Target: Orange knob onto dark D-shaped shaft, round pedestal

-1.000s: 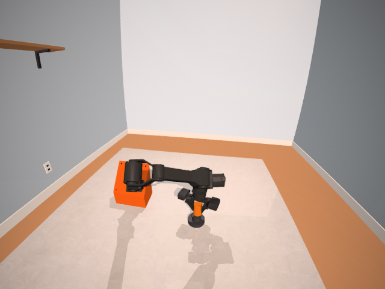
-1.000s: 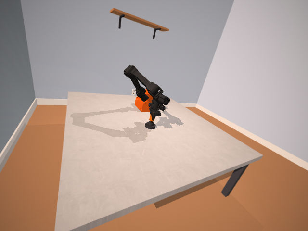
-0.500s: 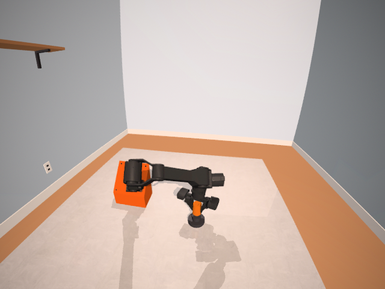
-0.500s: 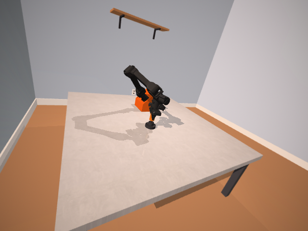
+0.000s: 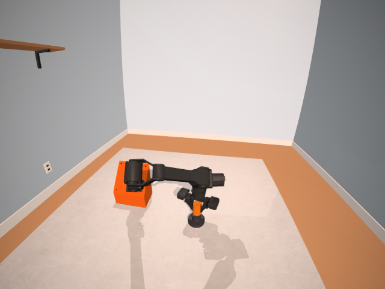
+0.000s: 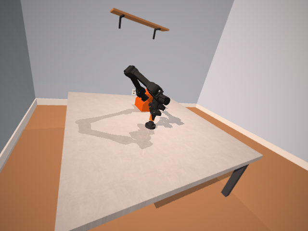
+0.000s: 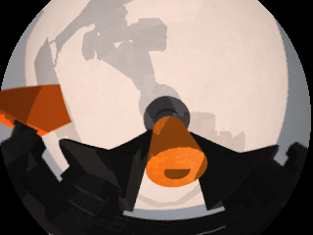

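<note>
The orange knob point(image 5: 197, 209) point(image 6: 150, 117) point(image 7: 171, 137) is roughly upright over the dark round pedestal point(image 5: 196, 221) point(image 6: 150, 126) point(image 7: 151, 112). My gripper point(image 5: 197, 207) point(image 6: 152, 116) point(image 7: 170, 135) points down and is shut on the knob, with one finger on each side. The wrist view shows the knob's top end with a dark flat-sided recess. The knob's lower end is at or just above the pedestal's raised middle; the wide base shows below it. The shaft is hidden, so I cannot tell whether the knob is on it or whether the flat sides line up.
The orange base block point(image 5: 130, 198) point(image 6: 141, 105) point(image 7: 36, 108) of the arm stands behind and to the left of the pedestal in the top view. The light grey table point(image 5: 77, 248) point(image 6: 111, 173) carries the arm's shadows. A wall shelf point(image 5: 30, 46) point(image 6: 139, 19) is high up, away from the arm.
</note>
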### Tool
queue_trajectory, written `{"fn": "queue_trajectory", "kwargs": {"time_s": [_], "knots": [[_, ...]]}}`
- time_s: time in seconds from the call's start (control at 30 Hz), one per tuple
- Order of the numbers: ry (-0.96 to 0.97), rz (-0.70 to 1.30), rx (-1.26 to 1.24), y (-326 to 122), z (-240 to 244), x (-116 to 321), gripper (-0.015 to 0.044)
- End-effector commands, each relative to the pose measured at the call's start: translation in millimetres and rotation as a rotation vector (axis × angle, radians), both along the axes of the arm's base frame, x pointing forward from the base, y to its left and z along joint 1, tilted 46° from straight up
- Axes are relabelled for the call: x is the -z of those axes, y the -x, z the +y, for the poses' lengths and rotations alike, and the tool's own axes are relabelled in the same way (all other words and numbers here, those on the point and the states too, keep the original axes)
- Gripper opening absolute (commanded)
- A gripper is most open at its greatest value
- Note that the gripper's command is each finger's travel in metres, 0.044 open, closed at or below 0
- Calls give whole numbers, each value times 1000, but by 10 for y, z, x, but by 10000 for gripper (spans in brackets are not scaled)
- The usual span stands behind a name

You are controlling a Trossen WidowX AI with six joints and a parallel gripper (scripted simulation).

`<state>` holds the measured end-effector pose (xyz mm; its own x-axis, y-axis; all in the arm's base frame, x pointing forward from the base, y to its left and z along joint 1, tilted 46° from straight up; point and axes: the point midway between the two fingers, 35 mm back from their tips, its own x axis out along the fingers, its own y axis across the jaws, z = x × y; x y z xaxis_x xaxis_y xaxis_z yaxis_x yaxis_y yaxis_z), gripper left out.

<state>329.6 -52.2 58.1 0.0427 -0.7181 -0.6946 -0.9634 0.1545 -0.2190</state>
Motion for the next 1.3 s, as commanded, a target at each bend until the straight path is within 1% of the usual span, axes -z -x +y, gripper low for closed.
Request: {"fn": "queue_trajectory", "kwargs": {"time_s": [0.0, 1.27], "knots": [[-4, -15, -1, -51, 21, -32, 0], [-4, -15, -1, 12, -18, 14, 0]]}}
